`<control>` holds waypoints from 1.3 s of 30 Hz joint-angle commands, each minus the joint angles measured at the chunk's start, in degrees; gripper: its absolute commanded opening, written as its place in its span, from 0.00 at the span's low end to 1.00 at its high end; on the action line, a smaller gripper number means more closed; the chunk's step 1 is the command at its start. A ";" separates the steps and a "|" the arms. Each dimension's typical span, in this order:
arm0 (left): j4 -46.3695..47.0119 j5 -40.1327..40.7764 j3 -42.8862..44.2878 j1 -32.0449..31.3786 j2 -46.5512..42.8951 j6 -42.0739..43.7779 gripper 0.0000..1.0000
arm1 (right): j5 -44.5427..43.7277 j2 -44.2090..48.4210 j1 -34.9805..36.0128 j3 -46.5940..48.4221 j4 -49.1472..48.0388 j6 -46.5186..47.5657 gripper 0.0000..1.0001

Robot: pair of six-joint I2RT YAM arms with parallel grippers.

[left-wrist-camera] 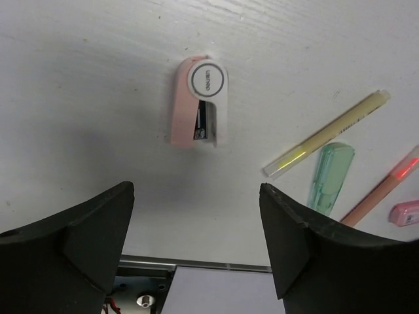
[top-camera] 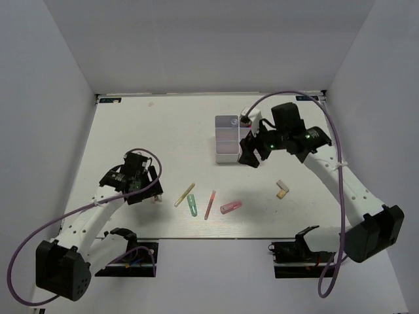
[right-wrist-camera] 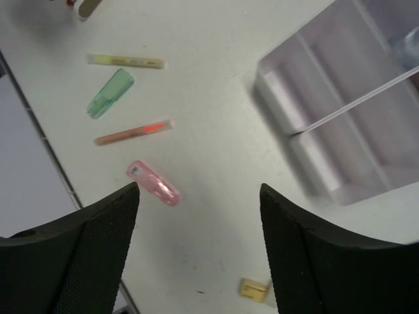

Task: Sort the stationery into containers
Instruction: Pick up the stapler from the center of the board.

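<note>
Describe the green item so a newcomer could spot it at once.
From the white organiser, look toward the near edge of the table, where four small items lie in a loose row. In the top view the green tube is second from the left, between the pale yellow stick and the orange stick. It alone is green, and shorter and wider than both sticks.

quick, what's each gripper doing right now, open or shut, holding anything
left gripper: open, holding nothing.
right gripper: open, holding nothing.
</note>
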State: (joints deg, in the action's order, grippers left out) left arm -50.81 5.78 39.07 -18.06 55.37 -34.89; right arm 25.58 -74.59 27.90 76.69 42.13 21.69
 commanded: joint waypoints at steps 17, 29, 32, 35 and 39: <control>5.98 11.53 9.45 -3.91 25.48 -0.70 0.66 | 6.50 16.14 -1.53 -18.77 -14.01 -13.26 0.75; 7.39 11.45 8.13 -4.44 28.74 -0.79 0.36 | 7.99 16.84 -3.38 -19.64 -13.74 -13.78 0.76; 7.04 10.40 9.18 -4.44 28.56 -0.70 0.23 | 8.34 17.02 -3.47 -19.73 -13.74 -13.78 0.76; 6.86 8.20 11.10 -5.05 26.72 -0.27 0.16 | 8.43 17.11 -3.82 -19.91 -13.83 -13.96 0.78; 6.42 2.59 16.20 -7.85 24.96 1.93 0.10 | 8.08 16.84 -4.08 -20.26 -14.09 -13.69 0.79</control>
State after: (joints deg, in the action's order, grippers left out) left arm -45.52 13.02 50.13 -23.97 83.42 -34.72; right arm 32.80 -58.78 24.12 57.19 29.82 8.08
